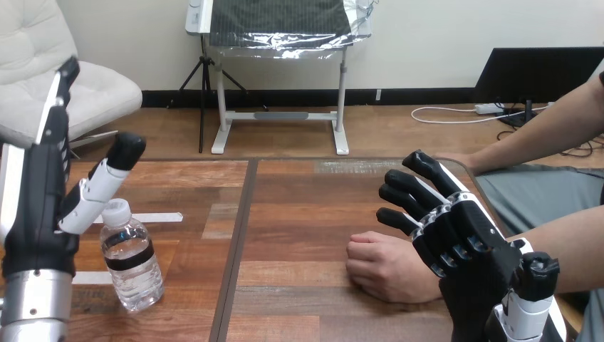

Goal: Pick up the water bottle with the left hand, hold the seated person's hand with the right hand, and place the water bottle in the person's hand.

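Note:
A clear water bottle (131,255) with a white cap and a dark label band stands upright on the table at the left. My left hand (39,206) is raised just left of it, open, thumb reaching over the cap without gripping. The person's hand (384,265) rests as a loose fist on the table at the right. My right hand (456,239) lies over the back of the person's wrist, fingers straight and spread, not curled round it.
The person's other hand (456,162) rests at the table's far right corner. Strips of white tape (158,217) lie on the wood near the bottle. A dark seam (238,242) runs down the table's middle.

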Action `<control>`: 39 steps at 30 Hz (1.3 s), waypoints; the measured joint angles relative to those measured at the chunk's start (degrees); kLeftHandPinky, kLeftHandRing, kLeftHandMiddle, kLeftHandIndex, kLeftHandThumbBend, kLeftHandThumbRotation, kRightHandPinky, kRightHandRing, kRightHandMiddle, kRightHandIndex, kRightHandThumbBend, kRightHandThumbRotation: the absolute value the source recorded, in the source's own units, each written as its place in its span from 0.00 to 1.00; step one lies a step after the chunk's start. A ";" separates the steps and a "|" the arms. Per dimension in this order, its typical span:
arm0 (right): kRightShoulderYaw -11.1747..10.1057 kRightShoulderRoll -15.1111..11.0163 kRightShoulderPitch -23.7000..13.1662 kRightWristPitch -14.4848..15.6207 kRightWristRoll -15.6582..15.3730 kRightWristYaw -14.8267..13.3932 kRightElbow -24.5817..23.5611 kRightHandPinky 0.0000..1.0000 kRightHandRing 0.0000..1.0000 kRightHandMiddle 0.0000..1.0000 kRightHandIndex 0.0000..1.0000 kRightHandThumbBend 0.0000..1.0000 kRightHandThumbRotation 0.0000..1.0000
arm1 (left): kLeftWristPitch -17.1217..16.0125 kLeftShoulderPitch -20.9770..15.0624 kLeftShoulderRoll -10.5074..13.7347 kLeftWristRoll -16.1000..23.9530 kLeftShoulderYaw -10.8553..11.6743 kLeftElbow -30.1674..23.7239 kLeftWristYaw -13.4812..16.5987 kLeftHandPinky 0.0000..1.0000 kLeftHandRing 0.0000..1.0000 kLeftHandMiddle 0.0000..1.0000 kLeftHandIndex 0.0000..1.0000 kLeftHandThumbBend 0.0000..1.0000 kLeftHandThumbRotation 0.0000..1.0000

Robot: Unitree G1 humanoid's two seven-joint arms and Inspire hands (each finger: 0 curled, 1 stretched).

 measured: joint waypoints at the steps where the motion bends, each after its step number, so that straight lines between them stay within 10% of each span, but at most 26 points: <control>1: 0.00 0.00 0.00 0.00 0.00 0.00 0.00 0.82 0.86 0.85 0.88 0.91 1.00 | 0.00 0.00 0.07 0.24 0.11 0.37 0.18 1.00 1.00 0.99 0.95 1.00 0.79; 15: -0.01 0.01 0.06 -0.07 0.00 0.02 0.00 0.82 0.86 0.85 0.88 0.93 1.00 | 1.52 0.00 1.81 1.52 1.60 3.79 1.48 1.00 1.00 1.00 0.98 0.81 0.60; 39: 0.00 0.00 0.42 -0.07 0.07 0.20 0.00 0.83 0.87 0.86 0.89 0.92 1.00 | 5.16 -0.03 2.05 1.71 1.04 7.82 1.11 1.00 1.00 1.00 1.00 0.94 0.18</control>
